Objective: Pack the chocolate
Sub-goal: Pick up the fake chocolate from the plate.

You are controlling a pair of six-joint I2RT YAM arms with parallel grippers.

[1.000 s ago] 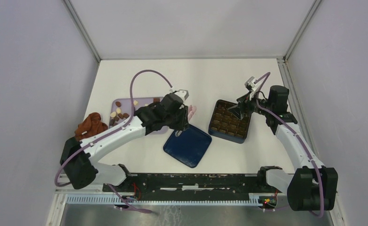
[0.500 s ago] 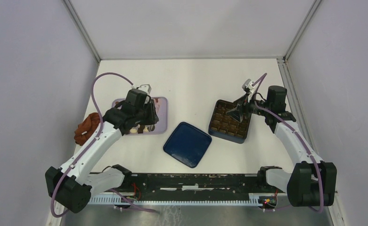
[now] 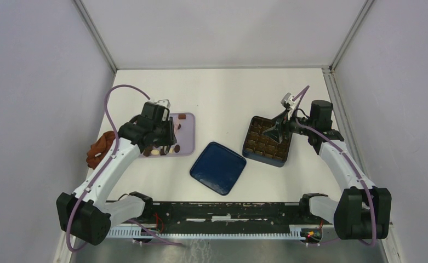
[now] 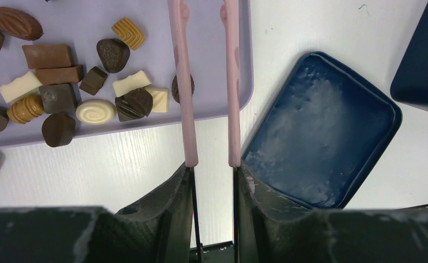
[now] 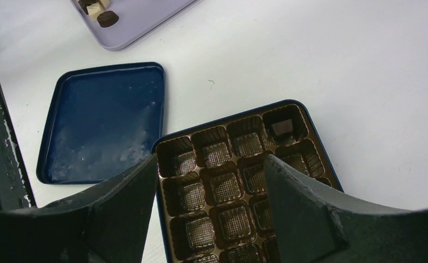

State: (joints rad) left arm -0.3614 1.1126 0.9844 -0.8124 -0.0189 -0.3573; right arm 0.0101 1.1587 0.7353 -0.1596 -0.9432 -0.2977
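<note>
Left arm has swung back from over the blue lid to the lilac tray; the right arm has barely shifted.

Top view: we see the left gripper (image 3: 166,136) over the lilac tray (image 3: 187,129), with the chocolate (image 3: 177,148) scattered on the tray's near part. A reddish-brown cloth (image 3: 99,149) lies just left of the tray. The blue lid (image 3: 218,167) lies flat between the tray and the blue box (image 3: 263,143). The right gripper (image 3: 274,130) hovers above the box's far side.

Left wrist: we see the left gripper (image 4: 211,170) clamped on the pink tongs (image 4: 181,82), whose two arms run parallel with a gap between them and their tips out of frame. The chocolate (image 4: 96,111), in dark, mid-brown and cream pieces, lies loose on the tray (image 4: 211,66), mostly left of the tongs. One dark round piece sits partly under the left tong arm. The lid (image 4: 321,148) lies just right of the tray.

Right wrist: we see the right gripper (image 5: 210,164) spread wide and holding nothing, above the box (image 5: 233,186). Its brown grid of cells looks empty except the far right corner cell, which seems to hold one brown square. The lid (image 5: 102,123) lies just left of the box, and a few chocolate pieces (image 5: 102,16) show on the tray (image 5: 140,22) beyond it.
</note>
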